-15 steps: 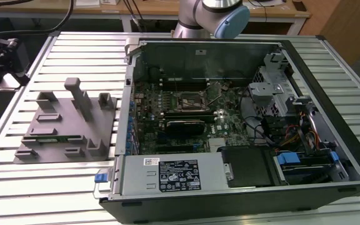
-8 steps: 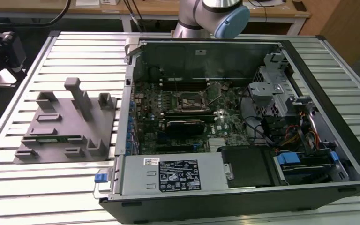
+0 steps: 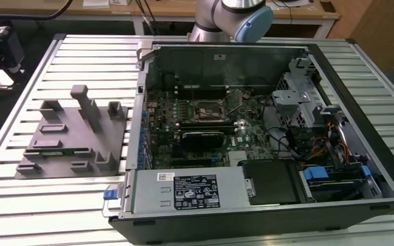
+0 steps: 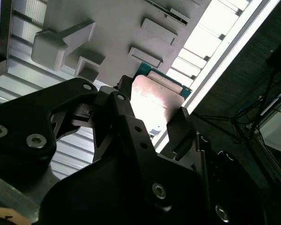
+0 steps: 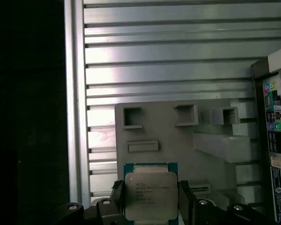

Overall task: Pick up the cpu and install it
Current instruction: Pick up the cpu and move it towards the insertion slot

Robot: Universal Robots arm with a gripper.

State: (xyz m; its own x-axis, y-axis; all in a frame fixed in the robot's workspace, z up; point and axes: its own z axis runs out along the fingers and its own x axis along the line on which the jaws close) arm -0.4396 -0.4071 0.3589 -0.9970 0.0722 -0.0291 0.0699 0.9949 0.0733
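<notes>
On the slatted metal table (image 3: 80, 61), find the open computer case (image 3: 252, 228) toward the exterior view's right and the grey fixture tray (image 3: 53, 160) just beside it toward the exterior view's left. Inside the case, find the motherboard (image 3: 252, 136) lying flat, with the dark square socket (image 3: 209, 109) near its middle.

In both wrist views, find the pincer (image 5: 151, 187) (image 4: 152, 110) pressed together on the cpu (image 5: 151, 199) (image 4: 154, 96), with one finger (image 5: 118, 191) against each of two opposite edges. Read the cpu as carried clear of the tray, not seated in a pocket; judged from its size against the tray pockets behind it. Note the silver top plate turned toward the first wrist view's camera, with a green rim around it.

Governing relation: cpu seen against the tray, so judged above it; case and socket lying off to the side, toward the exterior view's right of the tray. No long axis to align: square outline, so treat rotation about the vertical as the open question.

Hidden or unclear:
- Underside contacts of the cpu.
- One edge of the cpu, cut off at the frame border in the first wrist view.
- Corner marking for orientation, not made out.
- Plate surface in the second wrist view, washed out by glare.
- Socket frame and lever, raised or lowered: cannot tell.
</notes>
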